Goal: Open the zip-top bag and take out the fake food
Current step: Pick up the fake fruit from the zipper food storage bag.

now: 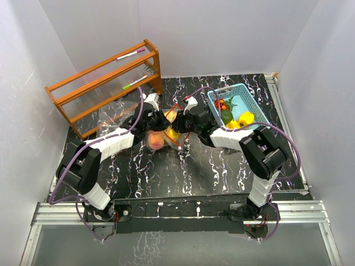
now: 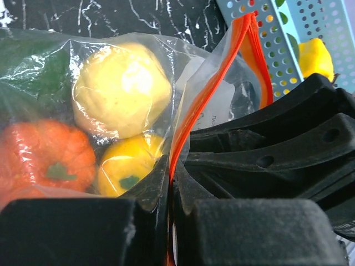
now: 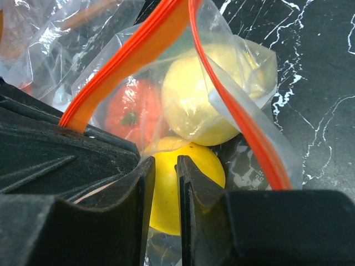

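Two grippers are meeting at the bag (image 1: 163, 136) in the middle of the table (image 1: 183, 166), just left of the basket (image 1: 227, 88). The left gripper (image 2: 171, 172) is clamping fully closed on one lip of the bag, right at the orange zip strip (image 2: 202, 100). The right gripper (image 3: 162, 166) is sitting nearly closed with a thin gap showing, and I can't tell if it's pinching film or nothing. The mouth is looking partly parted, with the strip halves splitting in the right wrist view. The fake food (image 3: 194, 105) is lying inside the bag: a pale yellow fruit (image 2: 122, 91), an orange pumpkin (image 2: 44, 155) and a smaller yellow piece (image 2: 130, 163).

I'm reading this step as widening the mouth. I'm aiming to anchor with the left and confirm the right has only the opposite lip, not both layers. Then I'm planning a slow, level pull to the right. The likely risks are the film slipping out or the bag lifting and the fruit rolling.
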You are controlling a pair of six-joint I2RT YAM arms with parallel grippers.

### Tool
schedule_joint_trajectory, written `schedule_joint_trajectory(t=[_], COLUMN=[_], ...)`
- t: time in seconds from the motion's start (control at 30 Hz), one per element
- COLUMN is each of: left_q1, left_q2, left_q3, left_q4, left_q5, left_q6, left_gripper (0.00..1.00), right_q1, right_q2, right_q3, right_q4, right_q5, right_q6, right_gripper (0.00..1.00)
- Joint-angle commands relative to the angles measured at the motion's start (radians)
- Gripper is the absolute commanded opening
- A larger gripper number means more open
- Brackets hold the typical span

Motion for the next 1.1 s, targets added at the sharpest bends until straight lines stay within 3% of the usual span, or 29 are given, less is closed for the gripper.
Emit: schedule_joint_trajectory(t=[0.0,0.37,0.8,1.0,1.07], left_q1=[-0.003,-0.004,-0.006,-0.009,-0.008], left_q2=[-0.059,-0.080,-0.079,-0.073,-0.075], left_q3=[-0.027,-0.042,-0.024,-0.015,-0.004], left_q4=[-0.033,-0.013,-0.010,-0.030,-0.047], left_q5=[-0.051,-0.026,0.028,0.028,0.022], left_q6=[0.038,0.037,0.046,0.054,0.061], left_gripper=[0.00,0.00,0.00,0.00,0.00], right_q1=[0.038,0.052,0.089,0.106,0.107], right_q2=[0.018,0.023,0.122,0.206,0.209], right_q3=[0.057,0.063,0.104,0.122,0.116], right_q4=[0.059,0.056,0.066,0.041,0.027], right_q5=[0.035,0.050,0.015,0.037,0.043], right_q6=[-0.009,-0.021,-0.032,-0.044,-0.051], right_gripper=[0.27,0.33,0.85,0.86,0.82])
